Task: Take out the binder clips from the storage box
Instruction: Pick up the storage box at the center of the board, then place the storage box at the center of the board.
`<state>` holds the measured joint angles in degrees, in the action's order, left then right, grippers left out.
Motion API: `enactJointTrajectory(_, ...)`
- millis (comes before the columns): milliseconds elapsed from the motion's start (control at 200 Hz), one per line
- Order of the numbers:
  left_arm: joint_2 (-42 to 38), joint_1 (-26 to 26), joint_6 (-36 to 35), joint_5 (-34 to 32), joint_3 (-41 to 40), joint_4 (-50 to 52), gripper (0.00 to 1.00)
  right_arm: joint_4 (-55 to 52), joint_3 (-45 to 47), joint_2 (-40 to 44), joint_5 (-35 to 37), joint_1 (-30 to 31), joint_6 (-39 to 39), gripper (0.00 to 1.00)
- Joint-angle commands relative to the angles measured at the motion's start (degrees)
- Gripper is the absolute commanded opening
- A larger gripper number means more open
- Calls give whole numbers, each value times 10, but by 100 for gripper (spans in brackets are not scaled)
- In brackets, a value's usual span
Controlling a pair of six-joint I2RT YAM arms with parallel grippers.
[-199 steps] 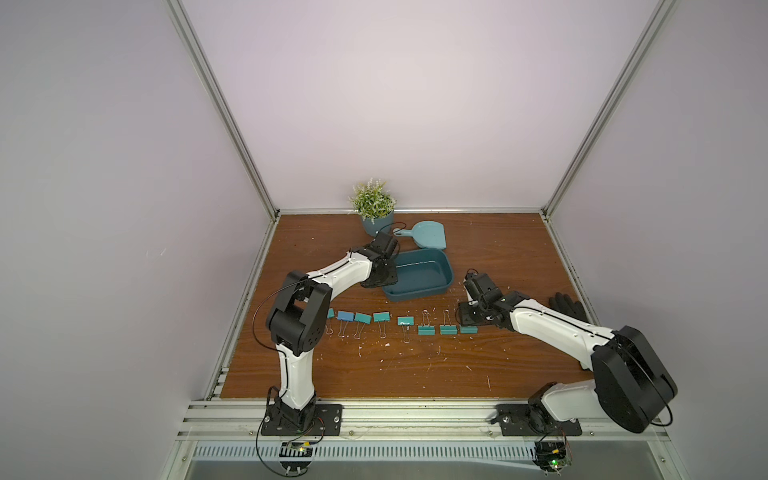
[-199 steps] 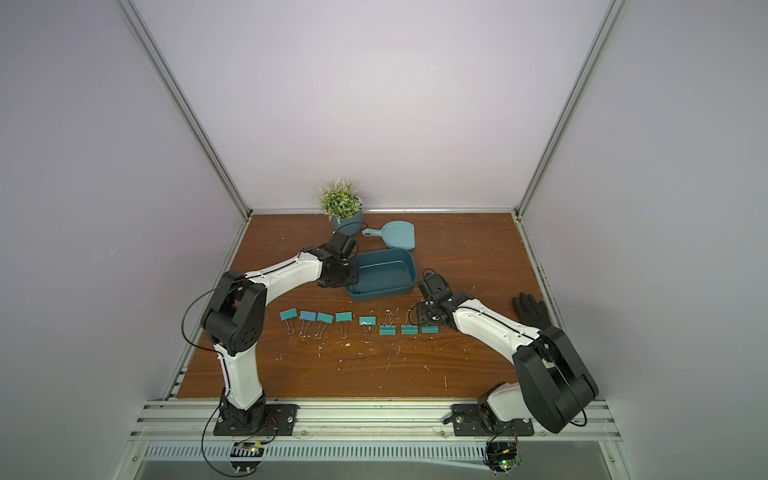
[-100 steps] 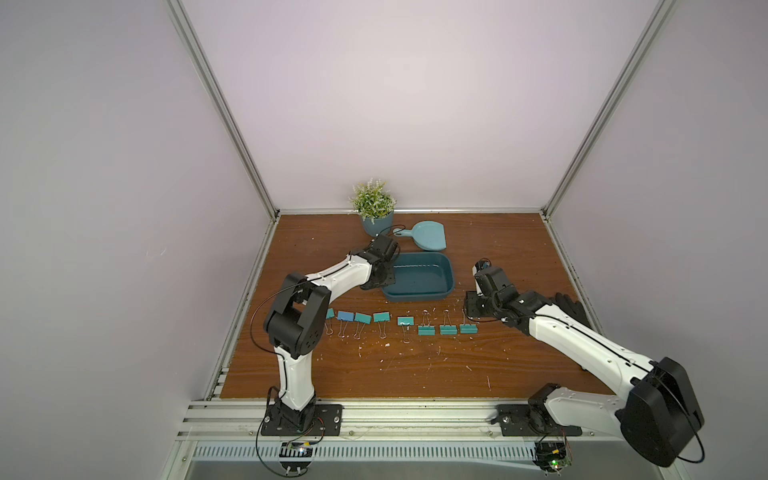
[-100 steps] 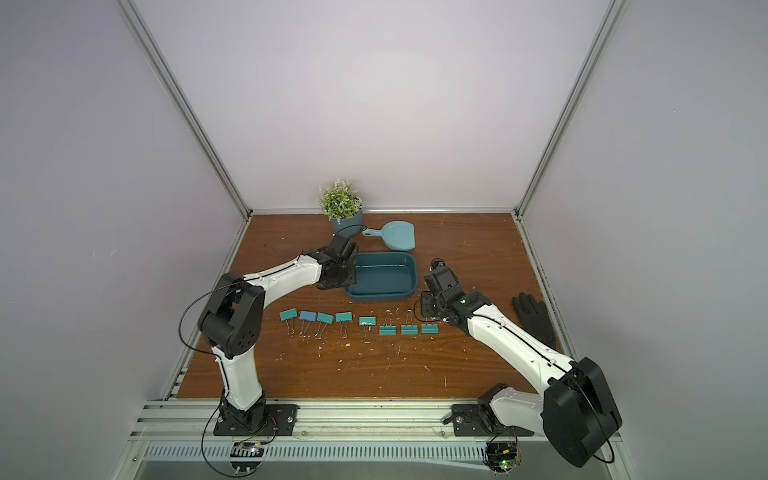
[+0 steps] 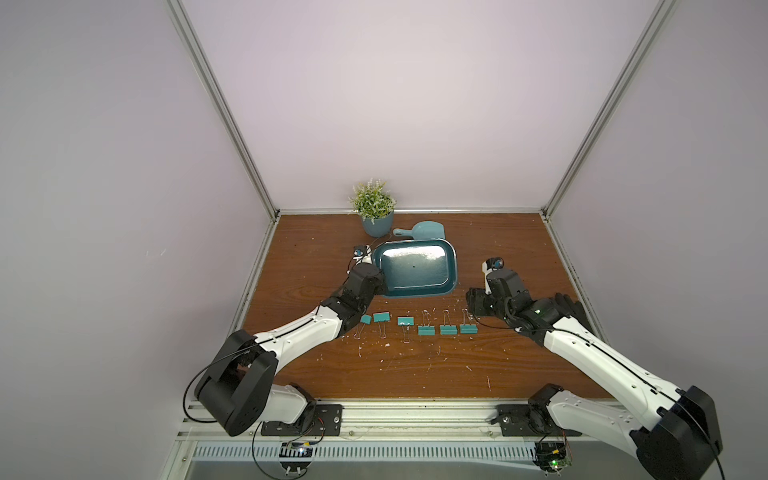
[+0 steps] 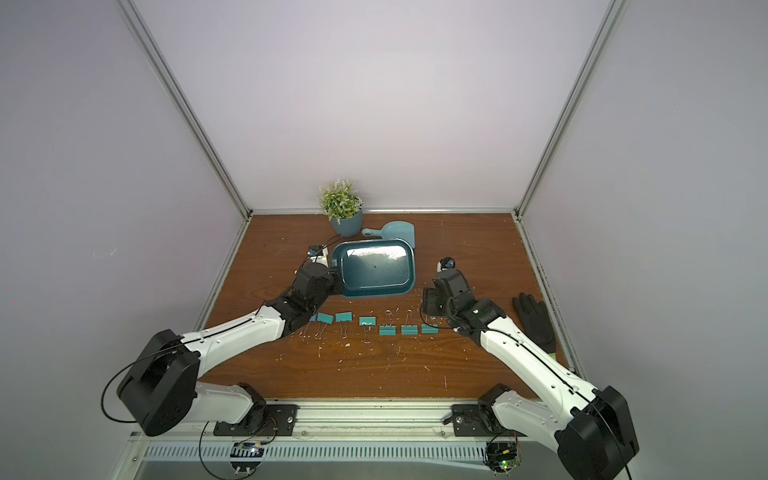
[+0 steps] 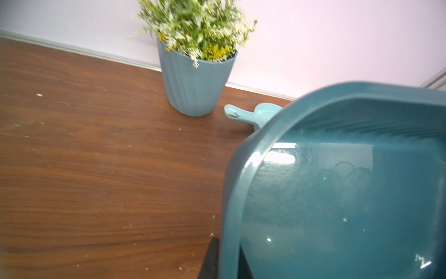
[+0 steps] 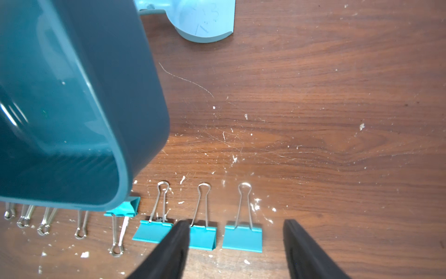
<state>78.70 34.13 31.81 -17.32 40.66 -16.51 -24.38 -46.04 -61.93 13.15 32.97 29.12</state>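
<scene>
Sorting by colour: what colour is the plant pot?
Pale blue-grey plant pot, clearest in left wrist view.

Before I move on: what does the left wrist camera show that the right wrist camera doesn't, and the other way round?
Left wrist only: the potted plant by the back wall, and the left end effector shut on the rim of the storage box, whose visible floor holds no clips.
Right wrist only: the binder clips in a row on the table, some bodies hidden behind the box, and the right end effector open by the end of the row.
Both: the storage box, the dustpan and the table.
</scene>
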Motion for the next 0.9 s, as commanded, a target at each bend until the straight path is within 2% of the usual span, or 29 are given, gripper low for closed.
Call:
enactJointTrajectory(0,-4,4,-19,-18,7,-39,0,5,6,16,13,1,11,86)
enactJointTrajectory(65,21,3,-18,-5,45,18,0,6,8,20,15,0,14,99)
enactJointTrajectory(260,141,-4,16,31,179,207,0,7,13,33,21,1,23,99)
enactJointTrajectory(400,224,-18,25,73,256,301,0,8,20,48,27,0,28,99)
enactJointTrajectory(546,279,-37,27,113,298,347,4,3,21,57,34,0,30,99)
enactJointTrajectory(756,303,-43,24,120,319,359,6,11,36,73,35,0,36,99)
enactJointTrajectory(806,305,-42,23,122,321,357,14,16,41,74,35,0,36,99)
enactJointTrajectory(896,300,-44,21,125,324,359,53,29,48,75,41,0,38,99)
